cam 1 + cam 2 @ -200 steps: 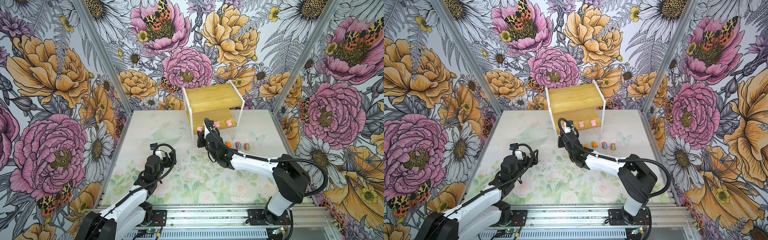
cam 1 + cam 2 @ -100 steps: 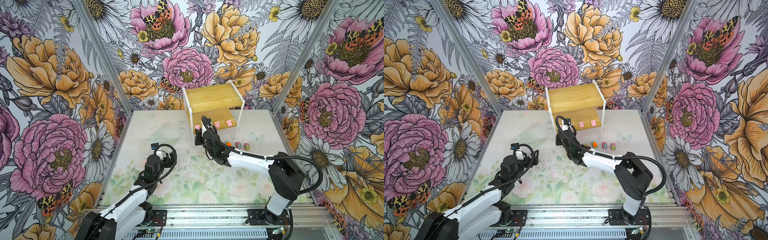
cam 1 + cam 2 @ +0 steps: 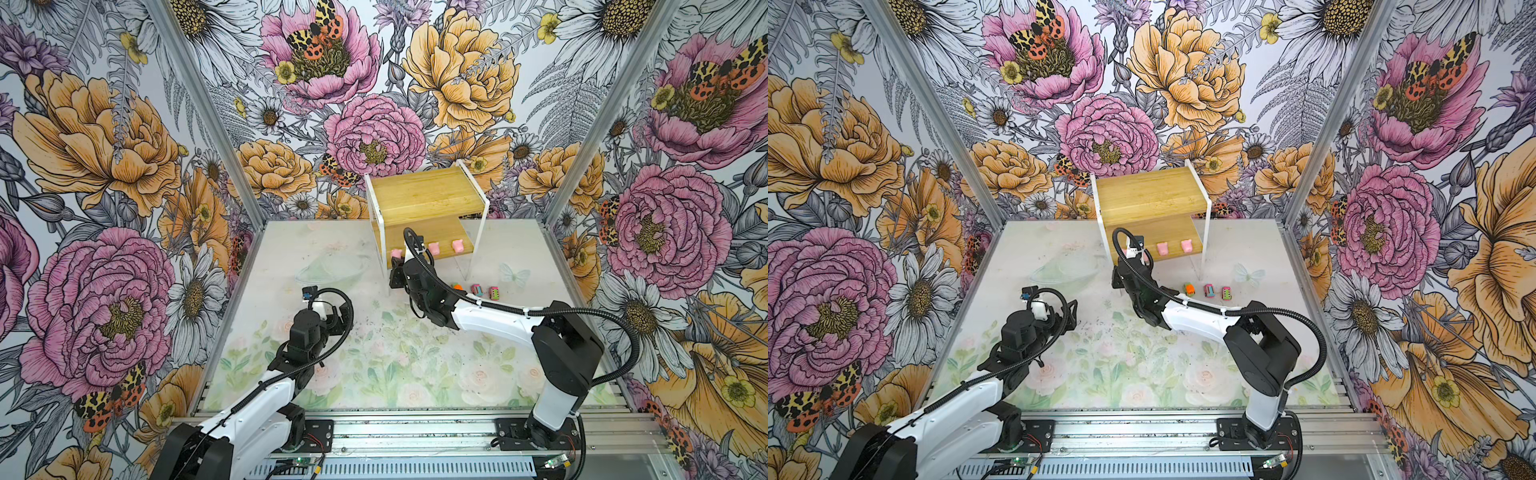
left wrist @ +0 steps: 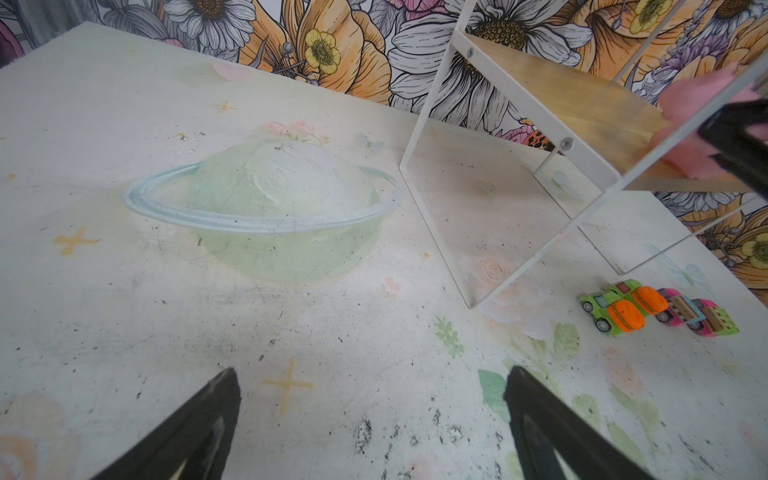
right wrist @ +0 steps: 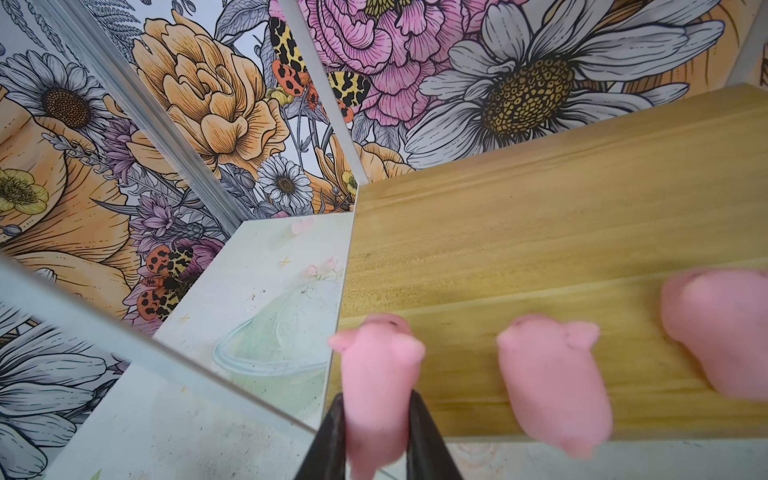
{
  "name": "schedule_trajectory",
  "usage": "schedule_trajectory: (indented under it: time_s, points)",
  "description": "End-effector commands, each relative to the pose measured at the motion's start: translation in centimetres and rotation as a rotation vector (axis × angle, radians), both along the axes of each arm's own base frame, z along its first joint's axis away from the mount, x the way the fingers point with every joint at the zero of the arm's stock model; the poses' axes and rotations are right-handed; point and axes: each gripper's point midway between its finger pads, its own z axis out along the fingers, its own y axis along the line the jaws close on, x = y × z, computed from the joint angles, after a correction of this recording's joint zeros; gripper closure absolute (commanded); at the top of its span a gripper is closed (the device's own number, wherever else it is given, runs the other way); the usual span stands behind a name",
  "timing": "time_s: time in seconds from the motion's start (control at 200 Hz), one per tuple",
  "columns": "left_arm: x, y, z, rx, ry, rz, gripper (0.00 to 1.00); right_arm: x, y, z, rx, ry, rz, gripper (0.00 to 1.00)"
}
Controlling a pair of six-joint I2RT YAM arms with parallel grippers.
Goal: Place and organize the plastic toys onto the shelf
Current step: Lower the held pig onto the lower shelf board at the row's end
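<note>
Pig (image 5: 380, 357) — soft pink, stubby ears — pinched in right gripper (image 5: 376, 401) at shelf (image 5: 540, 232) edge; left gripper (image 4: 372, 374) gapes wide.

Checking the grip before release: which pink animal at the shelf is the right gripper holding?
The leftmost pink animal in a top view, at the end of the lower board, pinched by the right gripper. The middle animal and rightmost animal stand free.

You're looking into a robot test cell in a lab, not a home. Three walls of printed floral wallpaper (image 3: 124, 145) hang between bare aluminium corner posts (image 3: 212, 124). The pastel flower-printed tabletop (image 3: 395, 374) is scuffed (black specks all over in the left wrist view). Two white-and-black robot arms (image 3: 490, 320) are bolted to a slotted aluminium rail (image 3: 415, 432) along the front edge.
</note>
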Motion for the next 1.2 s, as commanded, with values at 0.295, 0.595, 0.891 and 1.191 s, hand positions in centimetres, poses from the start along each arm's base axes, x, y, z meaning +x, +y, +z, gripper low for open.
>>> schedule_trajectory:
  time_s: [0.295, 0.595, 0.891, 1.191]
  points:
    - [0.1, -0.2, 0.2, -0.001, -0.022, -0.009, 0.01, 0.8, 0.2, -0.7, 0.007, 0.015, -0.023, 0.75]
    - [0.1, -0.2, 0.2, 0.0, -0.021, -0.008, 0.01, 1.1, -0.2, -0.6, 0.003, 0.012, -0.031, 0.75]
    - [0.1, -0.1, 0.2, -0.001, -0.021, -0.005, 0.01, 1.4, -0.1, -0.9, 0.007, 0.016, -0.029, 0.75]
    - [0.1, -0.1, 0.2, -0.002, -0.021, -0.004, 0.01, 1.4, 0.5, -1.7, 0.012, 0.036, -0.009, 0.75]
